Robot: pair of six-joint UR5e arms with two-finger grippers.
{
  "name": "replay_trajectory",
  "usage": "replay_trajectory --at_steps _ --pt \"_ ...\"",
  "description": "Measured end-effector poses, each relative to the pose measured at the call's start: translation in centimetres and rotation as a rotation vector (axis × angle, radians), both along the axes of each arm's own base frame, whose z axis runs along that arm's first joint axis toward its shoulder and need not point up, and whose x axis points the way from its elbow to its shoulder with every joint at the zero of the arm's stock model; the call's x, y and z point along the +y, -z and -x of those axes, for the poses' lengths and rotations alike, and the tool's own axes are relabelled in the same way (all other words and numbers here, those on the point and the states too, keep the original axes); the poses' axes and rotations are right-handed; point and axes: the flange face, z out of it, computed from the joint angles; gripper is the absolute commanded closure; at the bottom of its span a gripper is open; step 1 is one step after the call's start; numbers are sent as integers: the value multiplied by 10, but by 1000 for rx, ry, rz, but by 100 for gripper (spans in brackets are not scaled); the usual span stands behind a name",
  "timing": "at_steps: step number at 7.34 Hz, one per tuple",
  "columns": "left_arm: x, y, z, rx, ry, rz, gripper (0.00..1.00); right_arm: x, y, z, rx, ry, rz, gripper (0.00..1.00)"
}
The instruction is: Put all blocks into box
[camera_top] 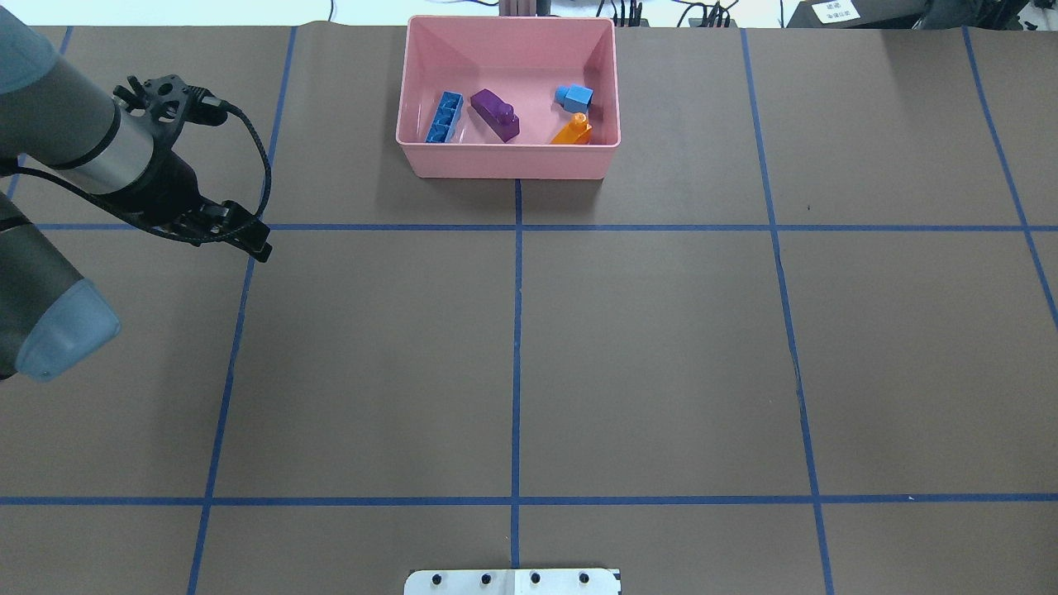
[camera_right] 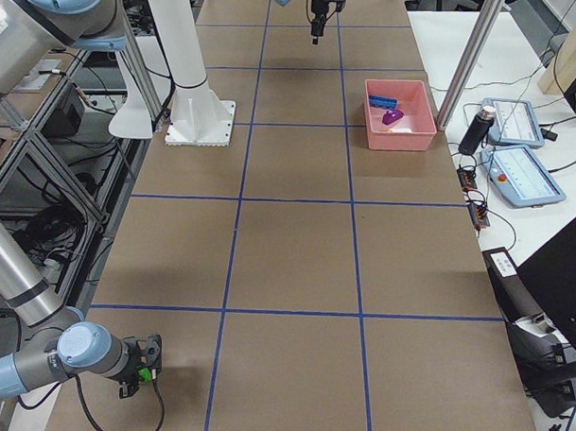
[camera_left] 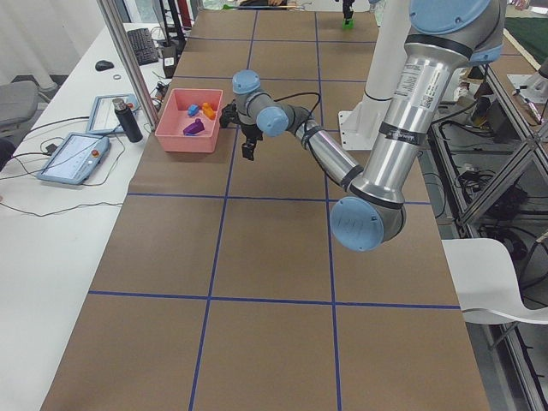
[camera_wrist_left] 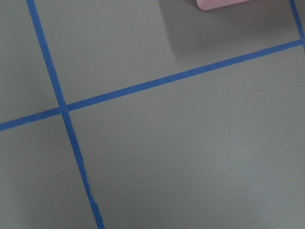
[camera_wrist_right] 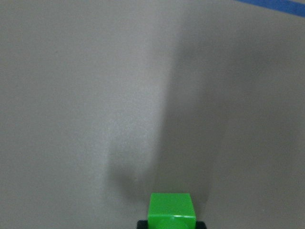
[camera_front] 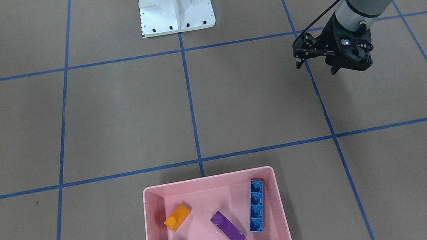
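The box [camera_front: 279,212] is cut off by the lower edge of the front-facing view, with one wall out of sight. The left wrist view catches only a pink corner of it. Far from the box, the green brick [camera_wrist_right: 171,210] is clipped by the lower edge of the right wrist view. Only slivers of the right gripper [camera_wrist_right: 171,224] show on either side of it, all blurred. Off to the box's side, the left gripper [camera_top: 250,241] is a dark shape, and its jaws stand wide open.

four blocks [camera_front: 227,228] in box [camera_front: 205,178]; fifth block [camera_wrist_right: 171,211] in right gripper [camera_right: 140,375]
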Motion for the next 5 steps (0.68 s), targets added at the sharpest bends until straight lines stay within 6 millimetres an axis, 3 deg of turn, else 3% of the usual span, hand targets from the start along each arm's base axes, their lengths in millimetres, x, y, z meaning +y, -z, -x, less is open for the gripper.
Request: replay_trajectory --at_steps 3,4,5 --pt "7 -14 4 -14 -8 10 0 -30 23 8 -14 -17 -64 100" --pt "16 -23 10 -23 -9 15 0 -50 35 14 -28 -35 -67 100" --pt "25 -28 20 -27 -7 13 0 -84 51 21 -48 -67 -58 100"
